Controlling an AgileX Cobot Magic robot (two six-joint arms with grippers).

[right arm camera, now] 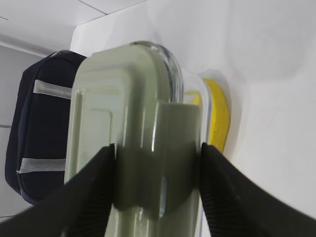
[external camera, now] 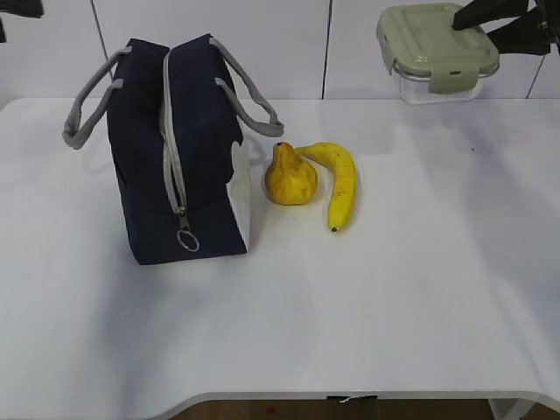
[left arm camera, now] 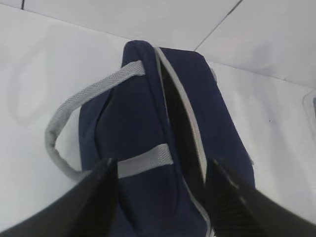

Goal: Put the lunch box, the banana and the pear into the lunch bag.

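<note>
The navy lunch bag (external camera: 175, 157) stands upright on the left of the white table, its ring pull (external camera: 187, 238) low on the near end. The left wrist view shows a dark gap along the bag's (left arm camera: 148, 128) top zipper. My left gripper (left arm camera: 163, 182) is open and empty in the air off to the left of the bag. The yellow pear (external camera: 290, 178) and the banana (external camera: 341, 179) lie touching just right of the bag. My right gripper (external camera: 468, 22) is shut on the lunch box (external camera: 435, 48) and holds it in the air at the far right. Its jaws (right arm camera: 157, 173) clamp the pale green lid clip.
The white table (external camera: 394, 289) runs to a front edge at the bottom of the exterior view, with a white wall behind. The bag's grey handles (external camera: 87, 109) stick out to both sides. The bag (right arm camera: 39, 123) and the banana (right arm camera: 217, 113) show behind the lunch box in the right wrist view.
</note>
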